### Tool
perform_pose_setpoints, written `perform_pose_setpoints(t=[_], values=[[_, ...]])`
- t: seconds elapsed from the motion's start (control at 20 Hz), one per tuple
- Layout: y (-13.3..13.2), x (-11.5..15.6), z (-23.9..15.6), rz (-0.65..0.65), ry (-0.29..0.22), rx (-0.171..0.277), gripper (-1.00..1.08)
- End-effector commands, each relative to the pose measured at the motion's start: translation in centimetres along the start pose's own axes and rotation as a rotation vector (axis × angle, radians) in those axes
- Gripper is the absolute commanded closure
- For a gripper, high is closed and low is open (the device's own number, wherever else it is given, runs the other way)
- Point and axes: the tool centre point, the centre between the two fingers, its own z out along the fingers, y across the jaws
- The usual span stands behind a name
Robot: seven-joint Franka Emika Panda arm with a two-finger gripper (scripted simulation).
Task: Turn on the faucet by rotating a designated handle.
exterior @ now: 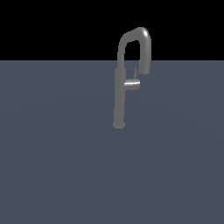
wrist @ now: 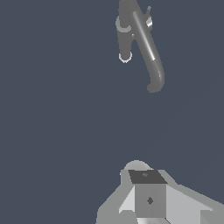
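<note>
Out on the open floor, the faucet's (exterior: 119,100) small handle (exterior: 132,84) could be missed; the spout nozzle (exterior: 145,65) could be bumped instead. The gripper's (wrist: 146,192) opening cannot be told.

One faucet (exterior: 119,94). One handle (exterior: 132,83), with one thin lever stick (exterior: 135,73). One spout nozzle (exterior: 145,65). One hand (wrist: 148,197).
</note>
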Motion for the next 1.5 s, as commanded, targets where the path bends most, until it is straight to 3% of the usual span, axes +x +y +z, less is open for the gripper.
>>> perform_pose_setpoints(t=[0.0, 1.45], values=[[-0.2, 1.4, -0.1, 0.028, -0.038, 0.027, 1.08], [0.5, 17.0, 2.9, 0.359, -0.489, 0.351, 1.08]])
